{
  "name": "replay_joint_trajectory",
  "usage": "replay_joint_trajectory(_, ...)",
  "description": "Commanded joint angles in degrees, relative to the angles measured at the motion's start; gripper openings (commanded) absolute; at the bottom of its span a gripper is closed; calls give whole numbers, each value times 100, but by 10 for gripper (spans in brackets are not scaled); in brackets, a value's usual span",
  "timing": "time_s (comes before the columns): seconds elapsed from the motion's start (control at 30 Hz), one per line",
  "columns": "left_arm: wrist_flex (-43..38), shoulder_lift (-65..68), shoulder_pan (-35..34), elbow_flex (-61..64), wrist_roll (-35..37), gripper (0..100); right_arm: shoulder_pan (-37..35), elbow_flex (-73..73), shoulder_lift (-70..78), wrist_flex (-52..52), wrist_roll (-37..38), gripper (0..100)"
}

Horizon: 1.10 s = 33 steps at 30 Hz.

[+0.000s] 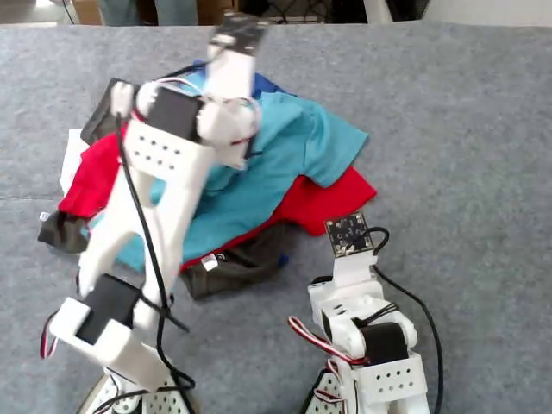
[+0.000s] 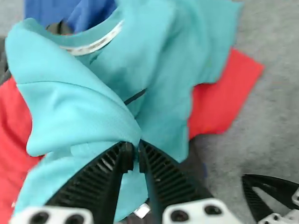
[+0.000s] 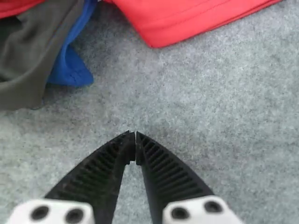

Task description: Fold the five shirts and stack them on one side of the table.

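Five garments lie in a loose, unfolded heap on the left half of the grey table [image 1: 466,129], nearer its far edge than its near edge. The teal shirt [image 1: 289,142] is on top. The red shirt [image 1: 323,203] spreads beneath it and sticks out toward the table's right side. The dark shirt [image 1: 241,267] lies lowest, protruding at the heap's near side, with a second dark corner at the left. The blue shirt [image 1: 269,84] peeks out at the far side, and a white cloth [image 1: 71,159] shows at the heap's left margin.

The left gripper [image 2: 135,149] is pinched tight on a raised fold of the teal shirt [image 2: 93,93]. This fold tents upward and covers part of the red shirt [image 2: 224,93] and the blue shirt [image 2: 60,11]. In the high view the left arm [image 1: 164,190] crosses over the heap's left portion and hides the cloth below it.

The right gripper [image 3: 135,136] has its jaws closed together, holding nothing. It hangs over bare table toward the near edge, just off the heap's near-right corner. A red hem [image 3: 187,14], a blue corner [image 3: 70,67] and dark cloth [image 3: 32,60] lie close ahead of its tips, not touching them.
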Motion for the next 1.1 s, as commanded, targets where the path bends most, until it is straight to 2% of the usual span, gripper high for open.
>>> replay_joint_trajectory(0.0, 18, -299, 505, -646, -26, 29, -62, -48, -462, 18, -18, 15)
replay_joint_trajectory(0.2, 26, -334, 1209, -1314, 167, 29, -62, -48, -462, 18, -18, 15)
replay_joint_trajectory(0.4, -26, -290, 2738, -1516, 343, 29, -62, -48, -462, 18, -18, 15)
replay_joint_trajectory(0.5, -149, -281, 2967, -1464, 369, 37, -62, -48, -462, 18, -18, 15)
replay_joint_trajectory(0.6, -132, -264, 2589, -1314, 527, 166, -62, -48, -462, 18, -18, 15)
replay_joint_trajectory(0.67, -132, -281, 2158, -1174, 1178, 253, -62, -48, -462, 18, -18, 15)
replay_joint_trajectory(0.73, -132, -308, 1640, -1121, 1635, 265, -62, -48, -462, 18, -18, 15)
replay_joint_trajectory(0.93, 141, -308, 259, -1103, 1521, 264, -88, -48, -462, 9, -26, 16)
replay_joint_trajectory(1.07, 677, -264, -901, -1086, 1178, 263, -88, -48, -462, -70, -53, 15)
